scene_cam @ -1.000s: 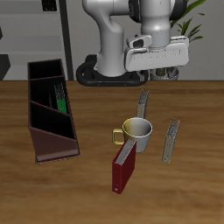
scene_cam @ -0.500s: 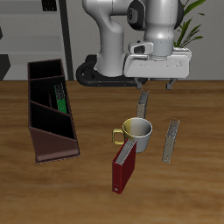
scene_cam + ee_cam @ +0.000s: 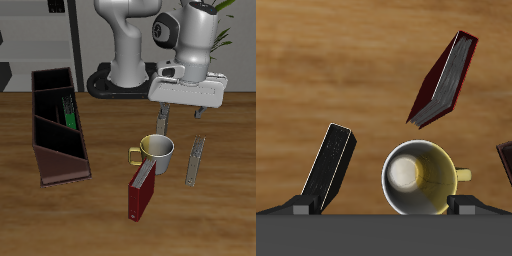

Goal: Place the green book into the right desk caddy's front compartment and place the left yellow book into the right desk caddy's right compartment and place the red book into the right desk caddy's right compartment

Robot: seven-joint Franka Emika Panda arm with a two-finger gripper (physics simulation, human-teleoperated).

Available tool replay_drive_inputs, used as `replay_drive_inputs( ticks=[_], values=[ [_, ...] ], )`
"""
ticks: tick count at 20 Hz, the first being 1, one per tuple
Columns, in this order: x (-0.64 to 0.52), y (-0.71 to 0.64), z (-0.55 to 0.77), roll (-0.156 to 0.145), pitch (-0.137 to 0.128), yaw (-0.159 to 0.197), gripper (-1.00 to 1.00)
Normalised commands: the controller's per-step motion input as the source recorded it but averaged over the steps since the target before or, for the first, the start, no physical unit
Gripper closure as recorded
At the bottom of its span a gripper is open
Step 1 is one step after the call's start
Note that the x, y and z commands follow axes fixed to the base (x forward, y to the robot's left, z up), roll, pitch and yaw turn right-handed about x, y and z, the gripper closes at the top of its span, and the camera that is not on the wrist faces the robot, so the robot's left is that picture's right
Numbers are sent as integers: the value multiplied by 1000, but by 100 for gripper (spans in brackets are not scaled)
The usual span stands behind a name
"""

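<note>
My gripper [image 3: 183, 113] is open and empty, hanging above the table just behind the mug [image 3: 158, 149]. In the wrist view the gripper [image 3: 384, 205] has the mug [image 3: 421, 178] between its fingertips, well below them. The left yellow book [image 3: 196, 160] stands edge-on beside the mug, and it also shows in the wrist view [image 3: 328, 166]. The red book [image 3: 141, 190] stands upright nearer the table's front edge and shows in the wrist view [image 3: 446, 80]. The green book [image 3: 69, 110] stands inside the desk caddy [image 3: 60, 168].
The other yellow book [image 3: 163, 121] stands just behind the mug, close under one finger. A dark maroon corner [image 3: 506, 162] shows at the wrist view's edge. The robot's base [image 3: 125, 85] stands at the back of the table.
My gripper has come down and forward, shifting toward the left yellow book's side. The books, the mug and the caddy have not moved.
</note>
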Motion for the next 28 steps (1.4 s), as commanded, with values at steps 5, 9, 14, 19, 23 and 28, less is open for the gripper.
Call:
replay_drive_inputs(
  ticks=[5, 9, 14, 19, 23, 28],
  values=[
    [142, 212, -211, -16, 39, -68, -100],
    [65, 307, -76, 0, -9, -58, -100],
    [128, 355, -76, 33, 20, -33, -100],
    [42, 223, -131, 53, 10, -25, -100],
    [195, 30, -163, 6, 13, -21, -100],
    [210, -36, -261, -2, 43, -31, -100]
  ],
)
